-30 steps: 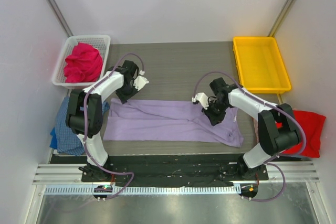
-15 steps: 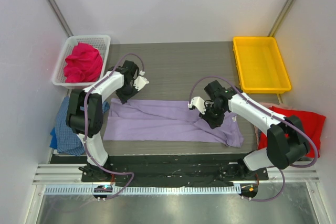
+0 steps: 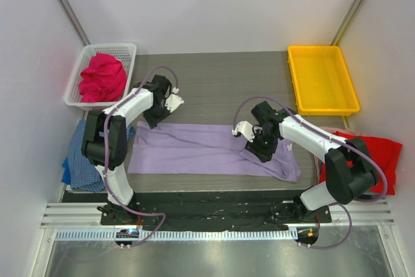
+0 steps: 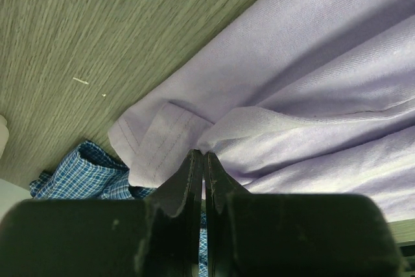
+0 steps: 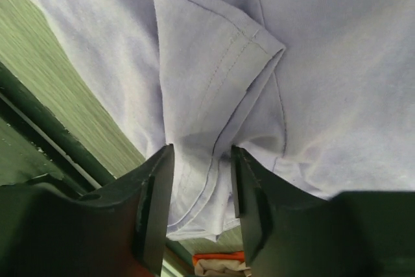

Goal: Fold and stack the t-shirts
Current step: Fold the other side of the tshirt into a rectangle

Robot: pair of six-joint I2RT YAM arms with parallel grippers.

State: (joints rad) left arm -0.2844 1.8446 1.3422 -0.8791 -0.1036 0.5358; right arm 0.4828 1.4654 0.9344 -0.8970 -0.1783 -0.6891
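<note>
Folding has barely begun. The lavender t-shirt (image 3: 207, 150) lies along the near side of the table (image 3: 220, 82) as a long, creased strip, perhaps doubled lengthwise, not yet squared into a packet. At its far-left corner the left gripper (image 3: 157, 116) has its fingers pressed together on a ridge of the cloth. Over the right part, the right gripper (image 3: 259, 144) has its fingers spread either side of a doubled hem, gripping nothing. Three shirts look untouched: the pink t-shirt (image 3: 102, 77) bunched in the white basket (image 3: 123, 48) at far left, the blue checked t-shirt (image 3: 74, 160) off the table's left edge, and the red t-shirt (image 3: 382, 160) off its right edge. No stack shows anywhere.
</note>
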